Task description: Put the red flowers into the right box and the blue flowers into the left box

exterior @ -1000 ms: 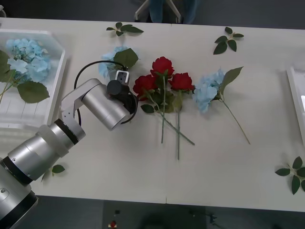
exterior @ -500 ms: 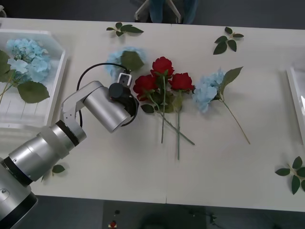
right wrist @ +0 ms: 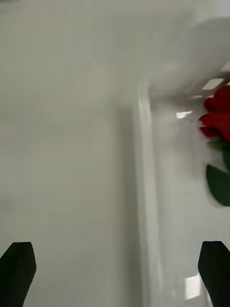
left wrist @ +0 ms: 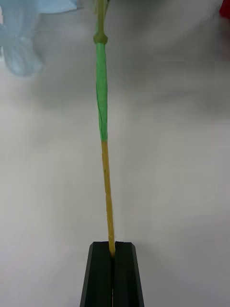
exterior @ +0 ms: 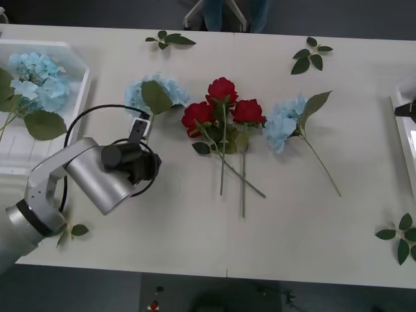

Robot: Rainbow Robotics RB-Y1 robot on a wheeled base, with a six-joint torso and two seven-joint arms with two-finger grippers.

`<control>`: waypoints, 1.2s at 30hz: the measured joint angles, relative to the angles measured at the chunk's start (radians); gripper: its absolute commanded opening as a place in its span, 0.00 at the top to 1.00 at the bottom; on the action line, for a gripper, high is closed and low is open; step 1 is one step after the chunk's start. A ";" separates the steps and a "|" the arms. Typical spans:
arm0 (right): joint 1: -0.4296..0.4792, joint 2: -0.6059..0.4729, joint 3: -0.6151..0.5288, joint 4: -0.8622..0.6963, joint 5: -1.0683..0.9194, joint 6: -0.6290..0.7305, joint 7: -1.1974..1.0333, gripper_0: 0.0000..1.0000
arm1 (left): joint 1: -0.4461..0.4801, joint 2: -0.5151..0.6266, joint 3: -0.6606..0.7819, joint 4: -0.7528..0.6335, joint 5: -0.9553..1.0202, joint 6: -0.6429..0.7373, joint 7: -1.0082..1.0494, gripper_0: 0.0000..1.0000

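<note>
My left gripper [left wrist: 113, 247] has its black fingers shut on the yellow-green stem [left wrist: 101, 110] of a blue flower [exterior: 153, 94], which lies just left of the roses. The arm's wrist [exterior: 140, 130] sits near that stem's end. Three red flowers [exterior: 222, 109] lie together mid-table. Right of them lies a second blue flower [exterior: 283, 123]. A third blue flower [exterior: 36, 78] rests in the left box [exterior: 81, 97]. My right gripper [right wrist: 115, 259] is open over the rim [right wrist: 143, 192] of the right box [exterior: 402, 130], which holds a red flower [right wrist: 218, 115].
Loose green leaf sprigs lie at the far edge [exterior: 170, 39], at the far right [exterior: 311, 55], at the near right corner [exterior: 400, 237] and beside the left arm [exterior: 73, 231]. Chair legs stand beyond the table.
The left arm has pulled back toward the left and the front edge, dragging the blue flower leftward away from the roses. A dark part of the right arm now shows at the right edge.
</note>
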 measured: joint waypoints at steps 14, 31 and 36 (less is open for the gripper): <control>0.109 0.122 -0.078 -0.274 -0.016 0.065 0.022 0.00 | 0.207 0.132 0.057 -0.198 -0.044 0.001 0.000 0.05; 0.053 0.390 -0.088 -0.100 0.204 0.140 0.219 0.00 | 0.027 0.053 0.057 -0.092 -0.044 -0.017 -0.002 0.05; -0.011 0.438 -0.024 -0.024 0.242 0.106 0.219 0.00 | -0.012 0.012 0.057 -0.011 -0.044 -0.059 -0.010 0.05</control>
